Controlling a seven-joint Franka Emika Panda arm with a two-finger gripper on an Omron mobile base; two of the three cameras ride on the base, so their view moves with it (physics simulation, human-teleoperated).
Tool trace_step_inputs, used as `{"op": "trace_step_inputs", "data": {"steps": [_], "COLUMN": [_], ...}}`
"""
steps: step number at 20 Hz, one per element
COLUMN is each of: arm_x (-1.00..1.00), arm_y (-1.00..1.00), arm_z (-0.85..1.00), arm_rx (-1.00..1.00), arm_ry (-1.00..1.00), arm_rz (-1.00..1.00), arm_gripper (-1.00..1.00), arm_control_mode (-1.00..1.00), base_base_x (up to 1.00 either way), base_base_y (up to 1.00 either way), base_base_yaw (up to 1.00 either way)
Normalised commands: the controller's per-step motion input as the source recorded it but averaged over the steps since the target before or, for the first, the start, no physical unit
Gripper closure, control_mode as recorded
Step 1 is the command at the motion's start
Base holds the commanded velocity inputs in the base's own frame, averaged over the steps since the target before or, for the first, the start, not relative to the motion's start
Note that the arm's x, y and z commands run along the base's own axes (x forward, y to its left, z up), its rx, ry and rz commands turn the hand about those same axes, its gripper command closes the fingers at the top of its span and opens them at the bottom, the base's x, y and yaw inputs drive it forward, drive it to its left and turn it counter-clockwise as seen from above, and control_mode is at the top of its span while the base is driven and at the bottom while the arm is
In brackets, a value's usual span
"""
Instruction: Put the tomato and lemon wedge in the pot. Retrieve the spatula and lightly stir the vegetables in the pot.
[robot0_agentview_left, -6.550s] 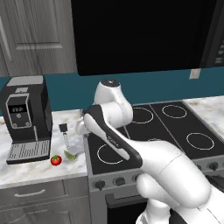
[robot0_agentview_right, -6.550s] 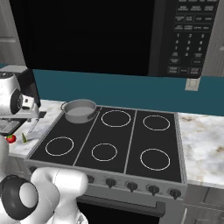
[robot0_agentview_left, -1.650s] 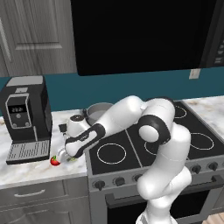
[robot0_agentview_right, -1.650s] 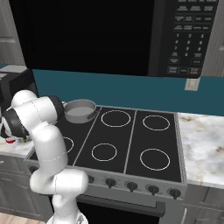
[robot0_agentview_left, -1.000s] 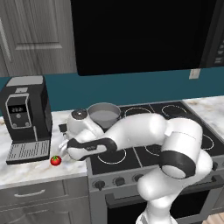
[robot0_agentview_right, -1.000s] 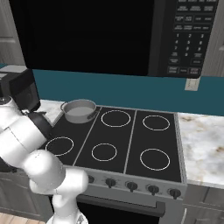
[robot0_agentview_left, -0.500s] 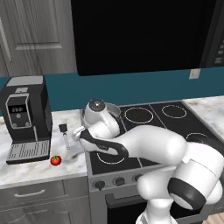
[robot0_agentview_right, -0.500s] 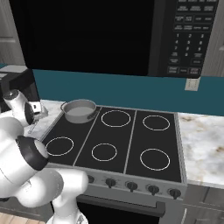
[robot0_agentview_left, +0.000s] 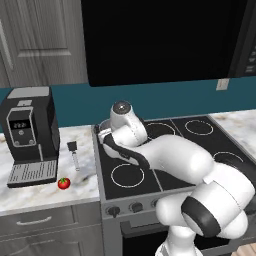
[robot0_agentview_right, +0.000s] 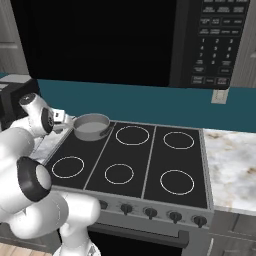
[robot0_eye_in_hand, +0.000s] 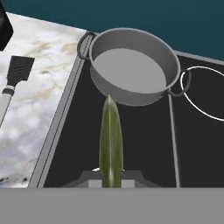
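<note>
Biggest thing first: the pot (robot0_eye_in_hand: 133, 65), a shallow grey metal round with a thick rim and two small loop handles, sitting on the far-left burner of the cooktop (robot0_agentview_right: 131, 160). It looks rigid and fairly heavy, with nothing in it, so I'd expect it to stay put when something drops in. The rim or a loop handle would be the place to take it, though the task gives no reason to move it.

Next, the spatula (robot0_agentview_left: 74, 153), lying on the marble counter (robot0_agentview_left: 47, 184) left of the cooktop, black slotted head toward the far side, pale handle pointing near. Stiff and light, I'd judge, and that thin, smooth-looking handle could slip; mid-handle is the sensible grip.

Now the lemon wedge (robot0_eye_in_hand: 110, 139): the gripper (robot0_eye_in_hand: 110, 176) is clamped on it. In the hand view it's a slim yellow-green sliver seen edge-on, rising from between the fingertips, just short of the pot's near rim. Soft, probably slick and very light, so a gentle pinch across its flat sides suits it.

Smallest of the lot, the tomato (robot0_agentview_left: 63, 183), bright red with a speck of green, on the counter near its front edge, beside the coffee machine (robot0_agentview_left: 29, 134) and well apart from the pot. Round and smooth, so it may roll; pinch it across the middle, softly, since the skin could bruise.
</note>
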Motion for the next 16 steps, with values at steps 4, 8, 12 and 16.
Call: {"op": "trace_step_inputs", "data": {"steps": [4,8,12,16], "arm_x": [0.38,0.51,0.52,0.41], "arm_y": [-0.59,-0.45,-0.21,-0.11], "arm_z": [-0.08,-0.17,-0.15,0.0], "arm_rx": [0.07,0.1,0.08,0.01], "arm_ry": [0.03,0.01,0.0,0.0], "arm_rz": [-0.08,0.0,0.0,0.0], "arm_gripper": [1.0,1.0,1.0,1.0], "arm_control_mode": [-1.0,-1.0,-1.0,-1.0], "base_base_x": [0.0,0.0,0.0,0.0], "base_base_y": [0.0,0.0,0.0,0.0], "base_base_yaw": [0.0,0.0,0.0,0.0]}}
